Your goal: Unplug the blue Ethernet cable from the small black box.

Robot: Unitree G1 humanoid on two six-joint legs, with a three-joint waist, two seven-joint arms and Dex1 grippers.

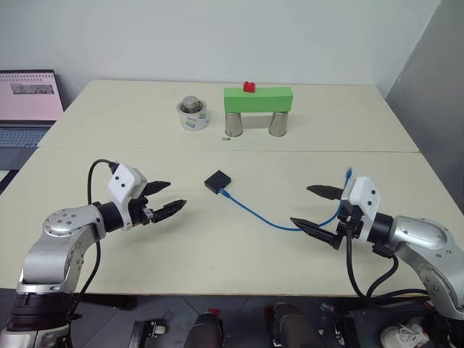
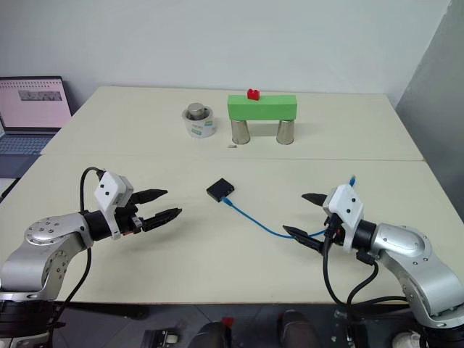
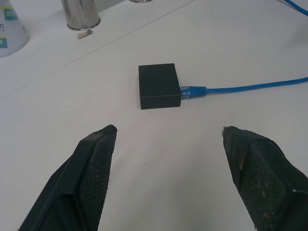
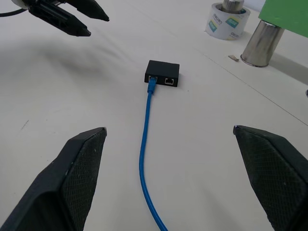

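The small black box [image 1: 217,181] lies flat in the middle of the table, and I also see the box [image 3: 159,86] up close in the left wrist view. The blue Ethernet cable [image 1: 254,212] is plugged into its side; the plug [image 3: 193,91] sits in the port, and the cord runs off toward my right arm. My left gripper [image 1: 165,197] hovers open to the left of the box, pointing at it. On the right, my right gripper [image 1: 316,209] stands open with the cable [image 4: 145,144] passing between and under its fingers, untouched.
At the back stand a green block [image 1: 258,99] with a small red brick [image 1: 249,87] on two metal cans [image 1: 233,123], and a tape roll with a metal weight [image 1: 193,114]. A laptop [image 1: 27,109] is off the table's left side. A seam [image 1: 290,151] crosses the table.
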